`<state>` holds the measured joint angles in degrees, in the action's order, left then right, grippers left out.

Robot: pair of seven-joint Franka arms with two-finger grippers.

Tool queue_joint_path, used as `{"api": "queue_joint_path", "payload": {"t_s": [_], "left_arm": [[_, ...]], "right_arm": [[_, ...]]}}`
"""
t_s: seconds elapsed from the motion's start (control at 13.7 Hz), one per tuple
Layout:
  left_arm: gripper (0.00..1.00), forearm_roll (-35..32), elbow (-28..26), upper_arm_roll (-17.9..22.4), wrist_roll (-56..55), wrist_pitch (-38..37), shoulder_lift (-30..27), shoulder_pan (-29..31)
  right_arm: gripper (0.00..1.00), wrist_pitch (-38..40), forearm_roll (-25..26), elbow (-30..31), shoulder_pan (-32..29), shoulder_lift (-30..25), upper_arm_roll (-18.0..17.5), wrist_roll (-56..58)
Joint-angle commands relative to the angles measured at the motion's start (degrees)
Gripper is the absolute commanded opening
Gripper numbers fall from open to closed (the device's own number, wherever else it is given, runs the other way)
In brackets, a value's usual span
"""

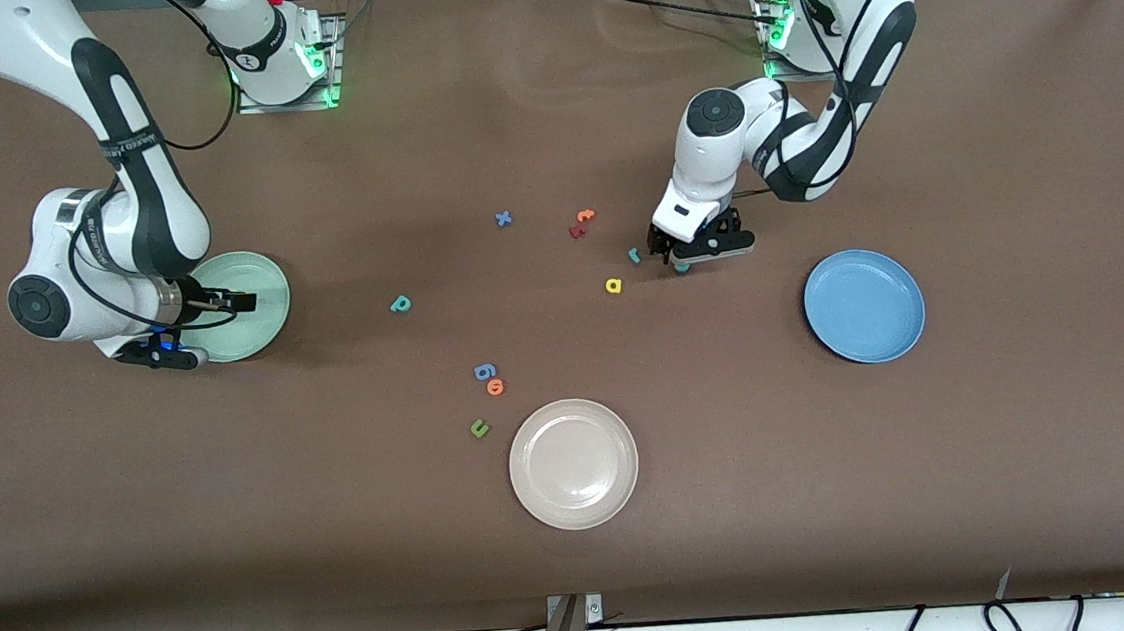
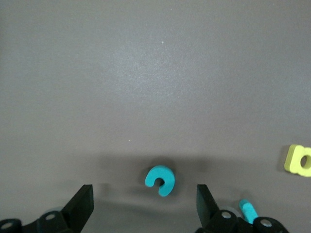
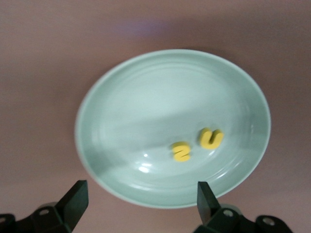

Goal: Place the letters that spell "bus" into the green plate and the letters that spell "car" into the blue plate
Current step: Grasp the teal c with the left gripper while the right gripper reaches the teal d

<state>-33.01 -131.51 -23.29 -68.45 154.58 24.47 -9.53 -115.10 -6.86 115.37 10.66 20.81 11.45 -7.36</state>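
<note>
The green plate (image 1: 263,279) lies at the right arm's end of the table. In the right wrist view a yellow "s" (image 3: 181,151) and a yellow "u" (image 3: 211,138) rest in the green plate (image 3: 146,107). My right gripper (image 1: 238,303) hangs open over its rim, holding nothing. The teal "b" (image 1: 401,304) lies on the bare table. My left gripper (image 1: 678,258) is low over the teal "c" (image 2: 159,180), open, with a finger on each side and not touching it. The teal "r" (image 1: 633,255) and yellow "a" (image 1: 613,285) lie beside it. The blue plate (image 1: 863,305) holds nothing.
A beige-white plate (image 1: 574,463) sits nearest the front camera. Loose letters are scattered mid-table: a blue "x" (image 1: 503,219), an orange "t" (image 1: 584,216), a dark red letter (image 1: 576,231), a blue figure (image 1: 484,371), an orange "o" (image 1: 495,387) and a dark green "u" (image 1: 479,427).
</note>
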Motion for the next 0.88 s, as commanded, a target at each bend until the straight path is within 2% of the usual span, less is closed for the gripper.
{"api": "queue_joint_path", "payload": {"t_s": [0.0, 0.07, 0.22, 0.37, 0.66, 0.8], "left_arm": [[0.88, -1.97, 1.34, -0.08, -2.91, 0.02, 1.36, -0.05], [0.85, -1.97, 2.04, -0.08, -3.52, -0.06, 1.89, -0.05], [0.68, -1.97, 2.57, -0.17, -4.32, -0.06, 2.42, -0.31], [0.52, -1.88, 2.75, -0.17, -4.32, -0.15, 2.6, -0.58], [0.37, -1.53, 2.83, -0.17, -4.41, -0.24, 2.69, -0.58], [0.33, -1.53, 3.62, -0.09, -4.67, -0.33, 3.39, -0.58]], "right_arm": [[0.99, 1.72, -0.7, -3.04, -0.03, 0.11, -4.58, -7.73], [0.99, 1.28, -0.78, -3.92, 0.06, 0.55, -6.17, -10.45], [0.99, -2.39, -1.22, -4.54, 1.37, 1.86, -8.63, -17.91], [0.98, -5.65, -1.31, -4.54, 4.78, 3.36, -9.52, -26.17], [0.98, -12.67, -1.57, -4.19, 12.26, 6.69, -9.7, -41.56], [0.98, -15.93, -1.57, -4.01, 14.81, 8.63, -9.61, -45.97]]}}
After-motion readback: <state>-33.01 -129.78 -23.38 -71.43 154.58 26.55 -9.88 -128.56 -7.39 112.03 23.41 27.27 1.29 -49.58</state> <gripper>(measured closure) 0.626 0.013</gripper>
